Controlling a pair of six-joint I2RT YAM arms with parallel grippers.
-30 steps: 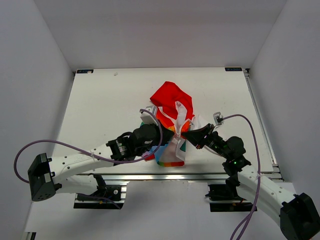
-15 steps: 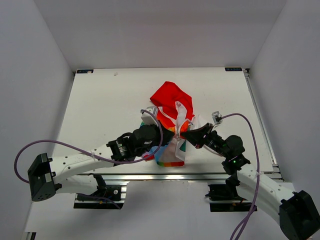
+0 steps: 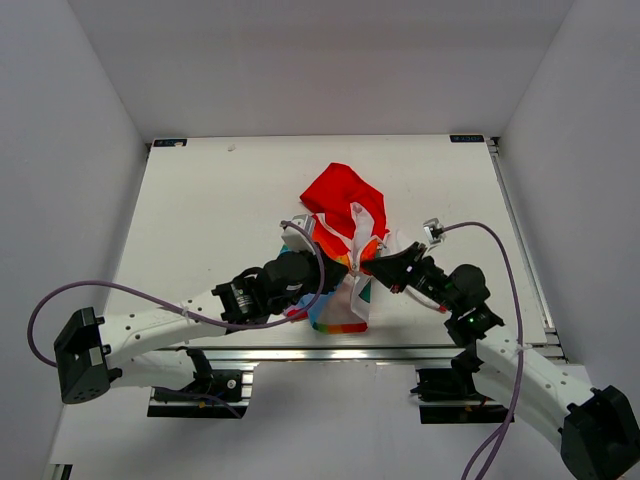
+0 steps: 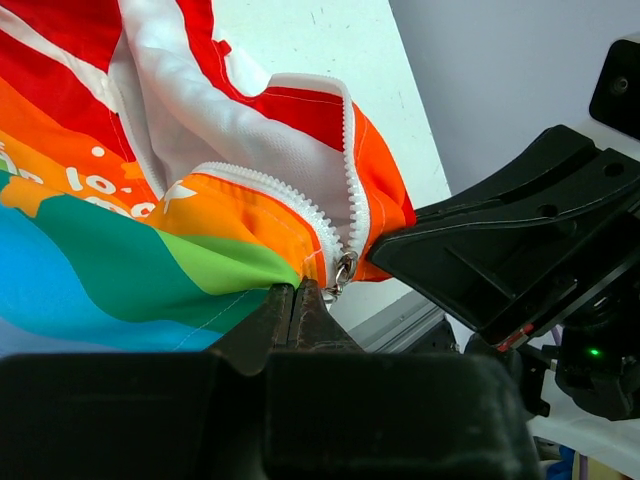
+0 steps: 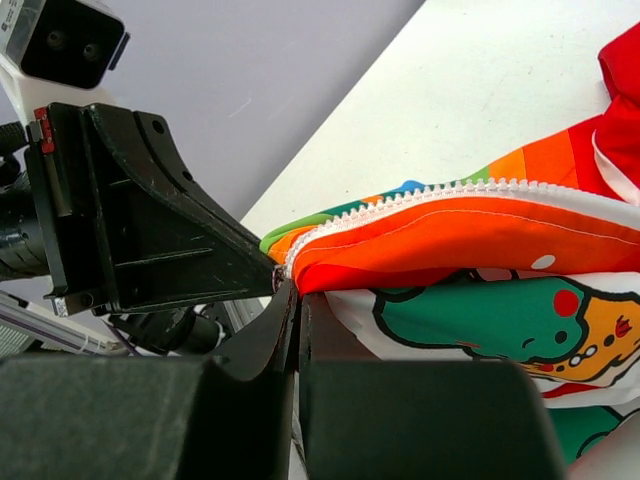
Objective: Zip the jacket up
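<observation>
Though rumpled, jacket [image 3: 345, 305] lengthwise, hood [image 3: 338, 195] far

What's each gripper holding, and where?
Both hold the rainbow-striped, red-hooded jacket at its white zipper: left gripper beside the slider, right gripper on the orange edge.

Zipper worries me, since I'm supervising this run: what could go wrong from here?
1. The left hand and right hand pinch the jacket almost tip to tip at the slider; they could collide.
2. Both pinch only a thin edge, so cloth might slip out.
3. The white lining beside the open teeth could snag.
</observation>
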